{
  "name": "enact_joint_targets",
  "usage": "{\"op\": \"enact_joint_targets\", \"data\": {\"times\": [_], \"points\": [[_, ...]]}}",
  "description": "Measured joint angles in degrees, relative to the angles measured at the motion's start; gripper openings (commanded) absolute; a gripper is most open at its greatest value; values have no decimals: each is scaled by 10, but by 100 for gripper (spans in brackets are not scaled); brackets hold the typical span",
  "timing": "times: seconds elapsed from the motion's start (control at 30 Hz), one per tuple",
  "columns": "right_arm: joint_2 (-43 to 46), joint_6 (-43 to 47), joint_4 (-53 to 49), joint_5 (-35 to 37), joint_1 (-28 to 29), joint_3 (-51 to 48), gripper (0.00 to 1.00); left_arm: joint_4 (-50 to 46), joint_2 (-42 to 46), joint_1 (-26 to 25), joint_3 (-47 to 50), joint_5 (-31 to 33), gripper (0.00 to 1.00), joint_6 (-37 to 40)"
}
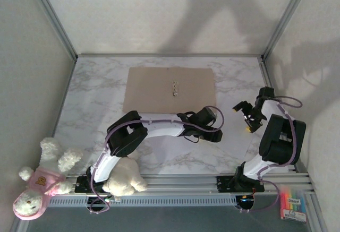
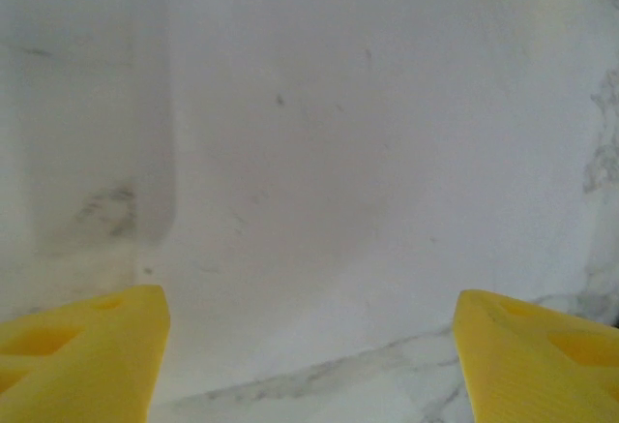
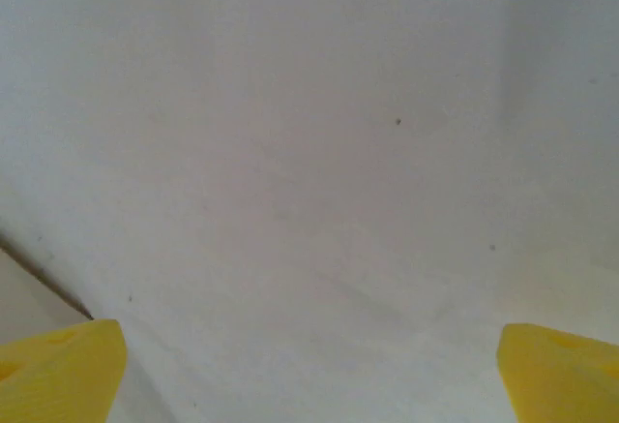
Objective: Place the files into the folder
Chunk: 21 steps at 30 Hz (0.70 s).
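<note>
Files, thin floppy sheets likely clinging flat, are lying on the surface just arm-side of the tan folder, while your left gripper and right gripper are hovering above them wide open and empty, so you are probably needing a lifted edge to pinch.

The top camera looks down and forward from above and behind the arm bases over the whole marble table, while both wrist cameras hang very close, facing past their yellow fingertips onto the white files, the patch all views share.
</note>
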<state>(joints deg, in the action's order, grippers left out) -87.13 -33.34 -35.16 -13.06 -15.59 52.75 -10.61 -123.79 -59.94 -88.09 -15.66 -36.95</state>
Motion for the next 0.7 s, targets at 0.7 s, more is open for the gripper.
{"op": "enact_joint_targets", "data": {"times": [0.7], "points": [[174,21,9,-34,-79,-156,99,-105,-176,29,-303,81,68,72]]}}
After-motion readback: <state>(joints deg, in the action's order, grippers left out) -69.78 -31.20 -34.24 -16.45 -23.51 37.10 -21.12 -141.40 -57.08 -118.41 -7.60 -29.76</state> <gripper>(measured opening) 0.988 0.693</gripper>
